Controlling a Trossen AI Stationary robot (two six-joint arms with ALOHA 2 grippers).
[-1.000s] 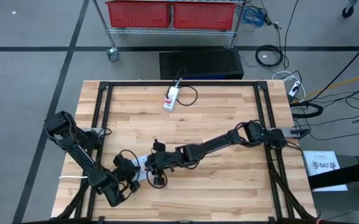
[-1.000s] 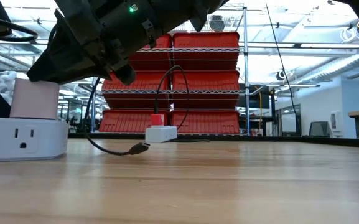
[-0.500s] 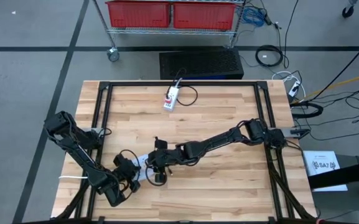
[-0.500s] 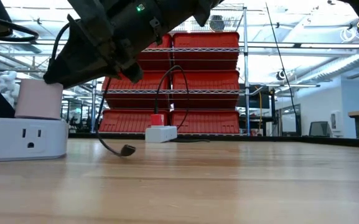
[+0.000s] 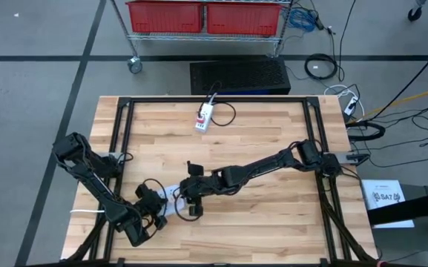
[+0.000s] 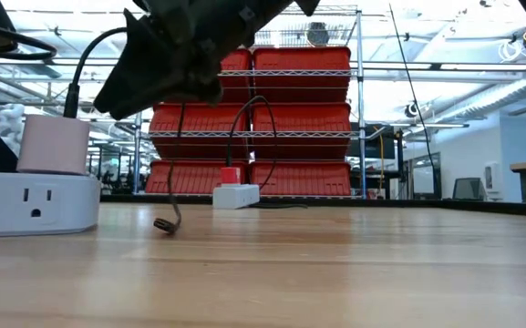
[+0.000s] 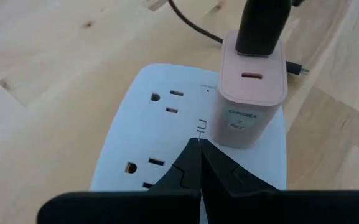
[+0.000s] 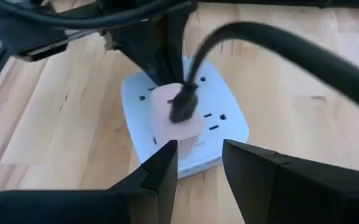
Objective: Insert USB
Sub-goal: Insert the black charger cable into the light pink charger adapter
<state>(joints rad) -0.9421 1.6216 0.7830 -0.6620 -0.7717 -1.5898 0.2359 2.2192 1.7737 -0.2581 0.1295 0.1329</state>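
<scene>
I am pressing my left gripper (image 7: 199, 147) – fingers closed together, holding nothing – down onto the flat white plastic power strip (image 7: 135, 134), just beside the pale pink block-shaped charger (image 7: 251, 102) plugged into it. In the high view this is all happening in the lower left-centre of the frame, on the light wooden table (image 5: 273, 133), but there my arms are hiding the charger.

My left wrist view is showing what the overhead one cannot: the black USB plug (image 7: 261, 28) is sitting upright in the charger's top face. My right wrist view is showing the same plug from the other side, with its thick black cable (image 8: 279, 43) arching away overhead.

I am hovering my right gripper (image 8: 199, 155) over the strip with its fingers parted and nothing between them.

The low view is showing the cable's loose end (image 6: 164, 225) – it is dangling at the tabletop, lower left of centre, near the strip.
</scene>
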